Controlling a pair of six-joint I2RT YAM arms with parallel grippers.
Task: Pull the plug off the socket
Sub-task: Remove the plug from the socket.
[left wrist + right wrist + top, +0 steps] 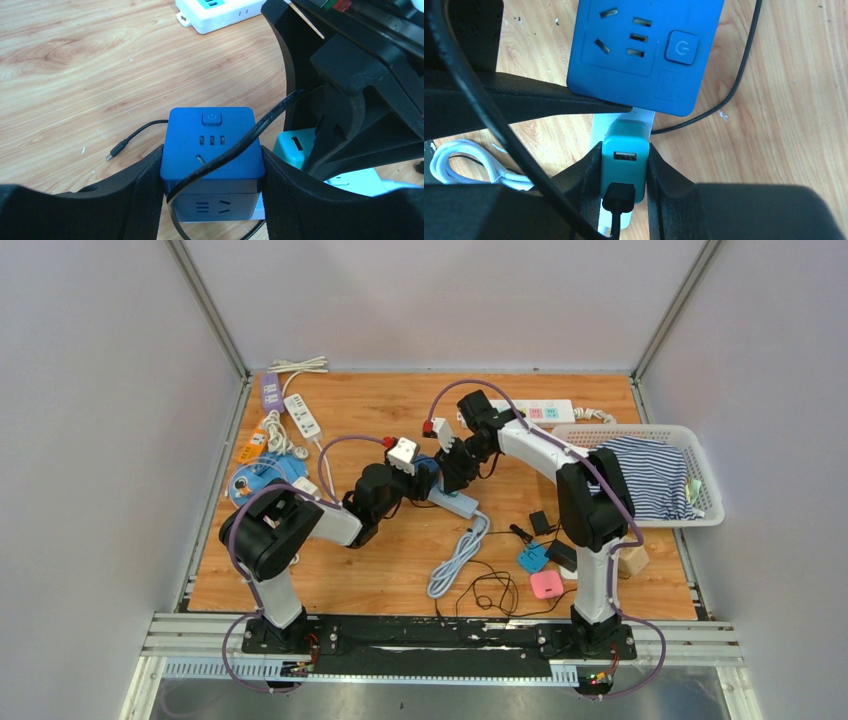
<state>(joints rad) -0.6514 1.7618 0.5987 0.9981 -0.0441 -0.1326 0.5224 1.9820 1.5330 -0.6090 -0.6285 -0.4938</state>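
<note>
We log left jaws clamped on the blue cube socket, right jaws gripping the teal plug.

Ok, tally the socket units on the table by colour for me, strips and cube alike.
Blue cube socket: 1
White strips: 2
Purple strip: 1
Pale strip, mid-table: 1
Orange strip (likely), left edge: 1
Total: 6
Teal charger left out, being a plug.
</note>
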